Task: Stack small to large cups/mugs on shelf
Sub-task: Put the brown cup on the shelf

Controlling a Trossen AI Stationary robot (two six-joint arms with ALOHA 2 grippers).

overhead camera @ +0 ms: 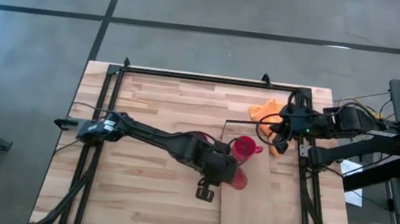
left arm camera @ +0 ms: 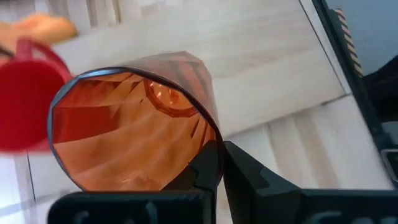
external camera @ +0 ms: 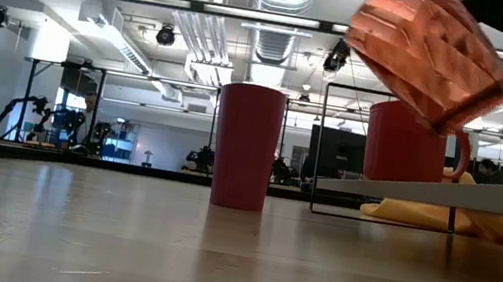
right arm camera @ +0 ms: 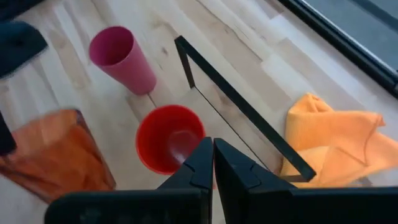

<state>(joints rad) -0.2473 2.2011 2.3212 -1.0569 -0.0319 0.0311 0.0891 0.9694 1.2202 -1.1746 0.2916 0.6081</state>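
The left tool grips the orange cup, tilted above the shelf. Next, I'd guess, it nests into the red mug. The right tool waits closed beside it.

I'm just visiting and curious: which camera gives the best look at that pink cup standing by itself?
The right wrist view: the magenta cup stands whole and upright on the table, mouth open, beside the shelf's corner. The low view shows it side-on, upright but darkened against the room lights. The high view mostly hides it behind the left arm; the left wrist view misses it.
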